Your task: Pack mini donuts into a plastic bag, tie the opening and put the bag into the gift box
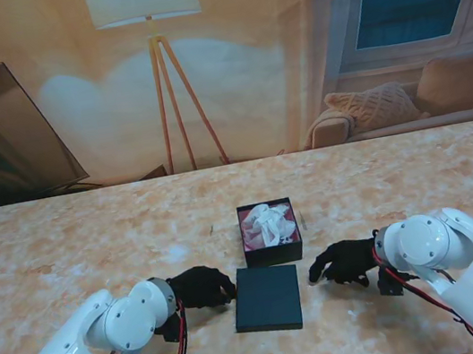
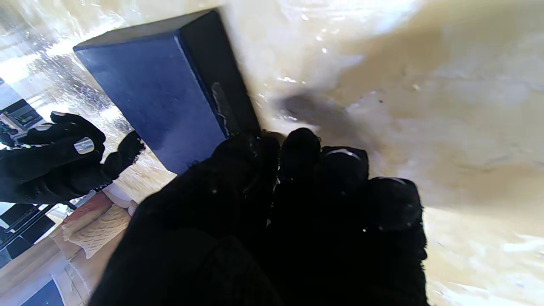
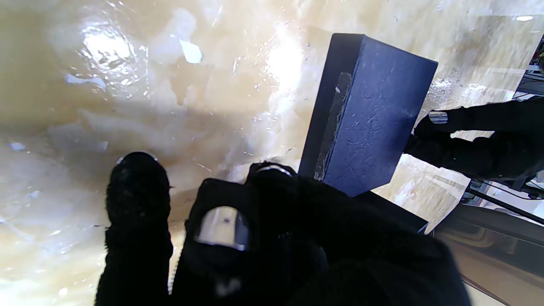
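Stand view: gift box (image 1: 269, 232) sits open on counter (image 1: 67, 251) w/ white bag (image 1: 268, 223) inside, dark lid (image 1: 268, 298) just nearer to me; left hand (image 1: 202, 287) touches lid's left edge, right hand (image 1: 343, 262) just beside its right, fingers apart, empty. Left wrist: fingertips (image 2: 299, 146) curl against lid side, not clearly gripping; I'd pinch both sides evenly, lift level. Right wrist: nothing blocks the lid; can't see bag here.

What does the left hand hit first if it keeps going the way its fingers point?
Most likely the dark box lid: the left hand points right at its near left edge, fingertips at or almost touching it. Contact itself is unclear.
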### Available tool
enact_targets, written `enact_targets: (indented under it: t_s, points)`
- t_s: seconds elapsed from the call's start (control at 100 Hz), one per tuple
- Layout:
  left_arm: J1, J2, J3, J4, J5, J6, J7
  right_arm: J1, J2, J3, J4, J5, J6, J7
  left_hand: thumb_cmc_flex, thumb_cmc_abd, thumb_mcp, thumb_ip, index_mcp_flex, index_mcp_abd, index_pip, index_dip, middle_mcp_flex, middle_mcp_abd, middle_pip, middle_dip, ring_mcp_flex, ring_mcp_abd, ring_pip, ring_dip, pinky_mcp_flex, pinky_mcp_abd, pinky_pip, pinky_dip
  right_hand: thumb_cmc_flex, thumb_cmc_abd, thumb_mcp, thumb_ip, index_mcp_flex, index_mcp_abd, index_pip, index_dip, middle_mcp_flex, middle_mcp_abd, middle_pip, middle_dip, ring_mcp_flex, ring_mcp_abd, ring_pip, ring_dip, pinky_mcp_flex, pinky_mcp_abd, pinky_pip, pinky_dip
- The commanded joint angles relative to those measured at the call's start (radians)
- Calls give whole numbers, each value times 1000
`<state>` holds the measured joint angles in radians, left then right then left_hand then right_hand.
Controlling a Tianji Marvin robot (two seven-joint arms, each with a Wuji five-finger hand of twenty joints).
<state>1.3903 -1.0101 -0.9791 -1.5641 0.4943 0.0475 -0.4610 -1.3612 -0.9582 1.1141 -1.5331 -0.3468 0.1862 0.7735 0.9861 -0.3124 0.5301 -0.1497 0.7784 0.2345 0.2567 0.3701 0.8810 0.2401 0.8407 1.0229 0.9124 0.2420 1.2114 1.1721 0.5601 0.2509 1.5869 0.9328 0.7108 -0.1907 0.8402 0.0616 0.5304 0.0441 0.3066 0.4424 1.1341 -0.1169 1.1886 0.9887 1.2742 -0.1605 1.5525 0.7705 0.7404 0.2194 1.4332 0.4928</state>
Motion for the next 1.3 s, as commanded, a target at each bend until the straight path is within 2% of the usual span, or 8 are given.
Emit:
enact_targets:
  t_s: [0.0, 0.41, 0.73, 1.06, 1.29]
  points:
    - [5, -5, 14, 0, -12, 8, -29, -10, -5, 0, -2, -4, -3, 12, 32, 24, -17, 11, 31, 29, 23, 10, 28, 9, 0, -3, 12, 39, 13, -1, -15, -6, 29, 26, 4, 35, 6, 36, -13, -31, -4, -1, 19, -34, 55, 23, 25, -53, 42, 30, 3, -16, 38, 15]
    - [-3, -11, 46, -12, -99, 50, -33, -8, -8, -2, 1, -5, 4, 0, 9, 41, -16, 18, 11, 43, -1, 0, 0, 21, -33, -8, -19, 50, -26, -8, -47, 1, -4, 23, 10, 36, -6, 26, -26, -50, 11, 4, 12, -29, 49, 24, 14, -49, 37, 30, -10, -14, 30, 13]
    - [-3, -17, 50, -5, -113, 75, -17, 1, -9, -13, 5, -19, 22, -7, 11, 42, 0, 25, 5, 44, -16, -2, -3, 21, -41, -2, -27, 52, -36, -6, -54, 2, -14, 25, 27, 37, -23, 7, -44, -60, 12, 0, -9, -12, 18, 16, -13, -29, 16, 30, -35, -7, 14, 12]
    - [3, -21, 58, -8, -149, 98, -11, 14, -14, -24, 19, -13, 28, -24, -8, 53, 11, 29, -14, 84, -49, -23, -24, 43, -68, -12, -43, 64, -55, -9, -68, 10, -29, 25, 35, 42, -29, -2, -96, -71, -5, -12, -30, -3, 4, 21, -35, -23, 6, 34, -50, -8, 3, 15]
    - [6, -21, 49, -8, -122, 93, -5, 8, -11, -17, 13, -25, 33, -17, -14, 55, 13, 32, -8, 87, -53, -24, -25, 48, -77, -26, -46, 74, -69, -14, -73, 18, -40, 22, 36, 37, -23, -5, -53, -56, 19, -9, -18, -4, 8, 26, -27, -23, 10, 39, -46, -9, 6, 20]
